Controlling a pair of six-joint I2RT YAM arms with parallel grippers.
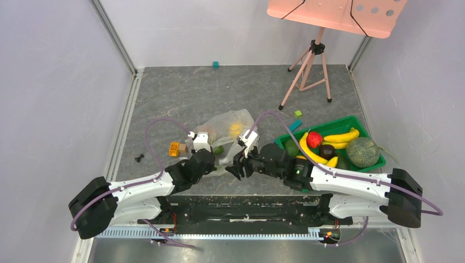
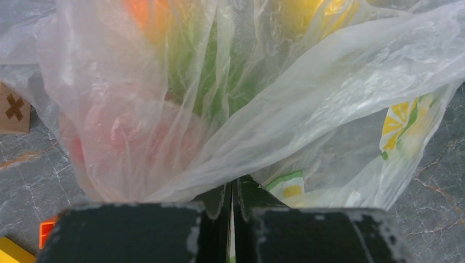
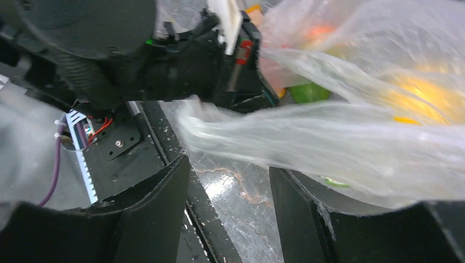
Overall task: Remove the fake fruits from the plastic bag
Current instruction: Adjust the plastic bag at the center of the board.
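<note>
The plastic bag [image 1: 233, 125] lies crumpled on the table ahead of both arms. My left gripper [image 1: 215, 160] is shut on a fold of its film; in the left wrist view the jaws [image 2: 232, 189] pinch the bag [image 2: 307, 109] closed. Fake fruits show blurred through the film: a red one [image 2: 137, 137], a green one [image 2: 203, 71], a yellow one [image 2: 307, 11]. My right gripper [image 1: 233, 169] is half open, right at a stretched fold of the bag [image 3: 340, 137]. A green fruit [image 3: 310, 92] and a yellow one [image 3: 422, 98] show inside.
A green tray [image 1: 340, 121] at the right holds bananas, a red strawberry and a melon. An orange and yellow block [image 1: 175, 149] lies left of the bag. A brown block [image 2: 13, 109] lies by the bag. A tripod [image 1: 310, 71] stands at the back.
</note>
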